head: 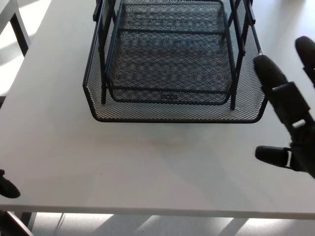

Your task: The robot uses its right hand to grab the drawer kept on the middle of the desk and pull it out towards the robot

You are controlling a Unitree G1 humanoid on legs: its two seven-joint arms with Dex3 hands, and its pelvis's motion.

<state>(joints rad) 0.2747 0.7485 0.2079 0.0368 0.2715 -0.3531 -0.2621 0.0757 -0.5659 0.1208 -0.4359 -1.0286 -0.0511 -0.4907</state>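
Note:
The black wire-mesh drawer (172, 114) sticks out of its black frame toward me on the white desk (147, 162), its front rim low and wide. My right hand (288, 123) is at the picture's right edge, just right of the drawer's front right corner, open with fingers spread and thumb pointing left. It touches nothing. Only a small black part of my left hand (7, 186) shows at the lower left edge, over the desk.
The black frame's uprights (106, 54) rise inside the drawer at left and right. The desk's front edge (147, 212) runs along the bottom. A second white table with a dark leg (19, 29) stands at the upper left.

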